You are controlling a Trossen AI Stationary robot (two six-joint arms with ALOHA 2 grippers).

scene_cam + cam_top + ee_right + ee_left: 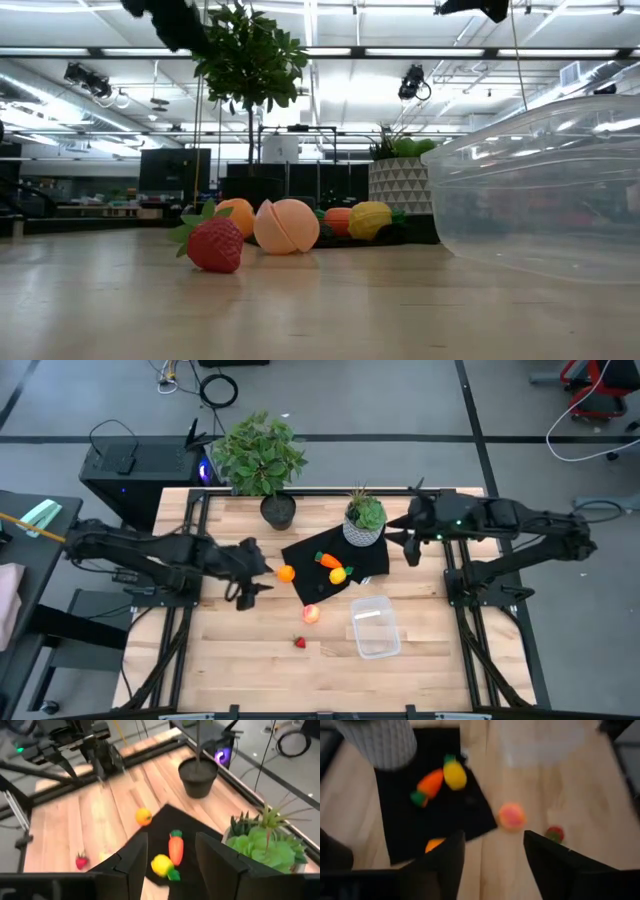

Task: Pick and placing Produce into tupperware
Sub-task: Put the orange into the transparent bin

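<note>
We have both arms raised with jaws parted and empty: left gripper [248, 582] beside the small orange ball [286, 573], right gripper [412, 538] over the mat's corner. The clear rectangular plastic container [375, 627] holds nothing; picking the first piece comes next.

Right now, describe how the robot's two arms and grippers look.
Both arms are dark, jointed and slim, on black frames at the table sides. The left gripper and right gripper each end in two flat dark fingers. A small green light glows on the right arm.
</note>
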